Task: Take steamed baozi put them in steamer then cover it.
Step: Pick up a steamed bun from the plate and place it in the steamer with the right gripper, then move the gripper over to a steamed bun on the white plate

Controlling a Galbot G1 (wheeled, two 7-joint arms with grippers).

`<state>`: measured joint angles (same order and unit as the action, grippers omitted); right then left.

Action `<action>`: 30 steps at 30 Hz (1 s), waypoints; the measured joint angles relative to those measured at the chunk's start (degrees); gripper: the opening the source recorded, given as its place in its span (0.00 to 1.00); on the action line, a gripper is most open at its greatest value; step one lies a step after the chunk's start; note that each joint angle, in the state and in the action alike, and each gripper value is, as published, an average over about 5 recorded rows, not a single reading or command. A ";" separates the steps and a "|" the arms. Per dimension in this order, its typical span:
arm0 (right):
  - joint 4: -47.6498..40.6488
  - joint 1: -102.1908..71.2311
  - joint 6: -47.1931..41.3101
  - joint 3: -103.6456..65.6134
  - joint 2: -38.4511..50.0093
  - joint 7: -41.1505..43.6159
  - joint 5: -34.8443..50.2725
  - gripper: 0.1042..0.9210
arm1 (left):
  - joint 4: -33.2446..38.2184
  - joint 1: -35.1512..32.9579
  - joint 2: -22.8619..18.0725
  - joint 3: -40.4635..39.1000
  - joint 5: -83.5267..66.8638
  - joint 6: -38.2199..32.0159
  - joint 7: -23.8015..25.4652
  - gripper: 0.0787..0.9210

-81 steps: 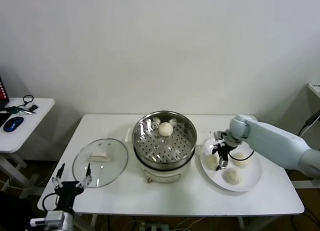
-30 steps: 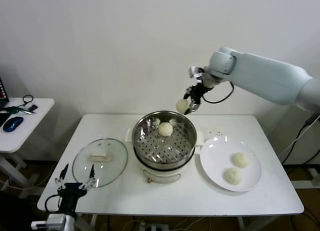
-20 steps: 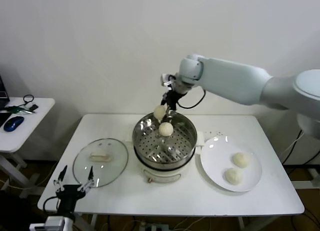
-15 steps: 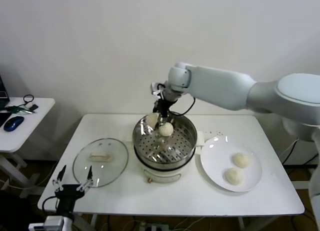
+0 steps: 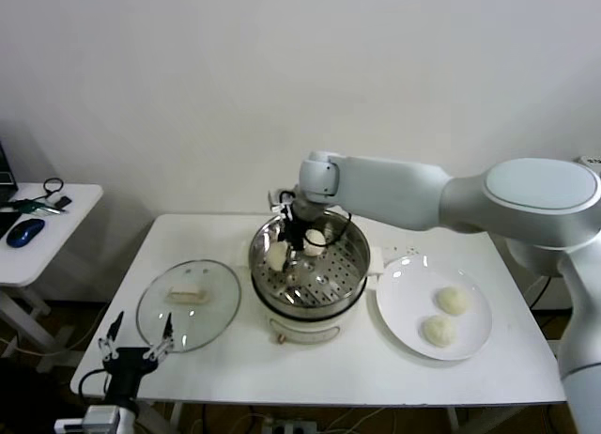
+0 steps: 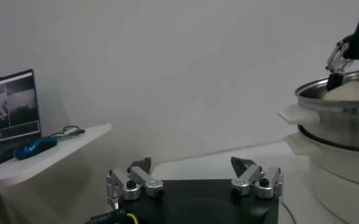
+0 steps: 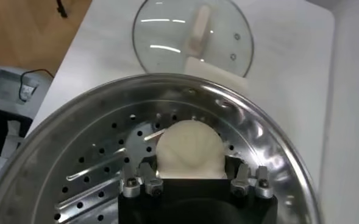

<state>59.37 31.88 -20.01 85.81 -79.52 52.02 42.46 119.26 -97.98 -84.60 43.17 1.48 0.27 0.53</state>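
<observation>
The steamer (image 5: 349, 286), a shiny perforated pot on a white base, stands mid-table. My right gripper (image 5: 284, 250) reaches down into its left part, shut on a pale baozi (image 5: 276, 256) low over the perforated floor. In the right wrist view that baozi (image 7: 188, 148) fills the jaws of the right gripper (image 7: 191, 163) just inside the steamer wall (image 7: 280, 155). Another baozi (image 5: 315, 242) lies at the steamer's back. Two baozi (image 5: 453, 300) (image 5: 438, 331) rest on the white plate (image 5: 399, 293). The glass cover (image 5: 188, 304) lies flat to the left. My left gripper (image 5: 137, 348) hangs open at the table's front left corner.
A side table (image 5: 38, 237) with a blue mouse and cables stands at far left. In the left wrist view the open left gripper (image 6: 191, 167) faces the wall, with the steamer at right and that side table (image 6: 51, 149) at left.
My right arm has carried the baozi from above the steamer's far right rim leftwards and down into the pot's left part. The left arm has stayed put.
</observation>
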 measured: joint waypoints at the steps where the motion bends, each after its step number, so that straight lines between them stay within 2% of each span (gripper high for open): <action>1: 0.13 -0.09 -0.01 0.09 0.05 -0.03 0.00 0.73 | -0.02 0.01 0.00 0.00 0.01 0.00 0.00 0.88; 6: 0.43 -0.36 -0.16 0.29 0.30 -0.12 -0.03 0.74 | -0.26 0.02 0.00 -0.01 0.08 -0.07 -0.02 0.88; 11: 0.71 -0.37 -0.29 0.44 0.52 -0.02 -0.14 0.85 | -0.40 0.00 -0.03 -0.03 0.15 -0.12 -0.03 0.88; 14: 1.08 -0.31 -0.29 0.40 0.80 0.25 -0.15 0.88 | -0.39 0.04 -0.07 -0.06 0.21 -0.11 -0.06 0.88; 23: 3.42 2.76 0.46 0.41 3.48 2.25 -0.13 0.88 | -0.23 0.11 -0.09 -0.13 0.38 -0.02 -0.16 0.88; 30: 6.92 7.69 1.54 1.02 9.36 4.54 -1.48 0.88 | -0.21 0.17 -0.09 -0.60 0.76 -0.03 -0.25 0.88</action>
<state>66.29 39.57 -18.48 86.84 -70.15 56.56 40.98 119.05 -97.81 -84.69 42.58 2.24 0.24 0.28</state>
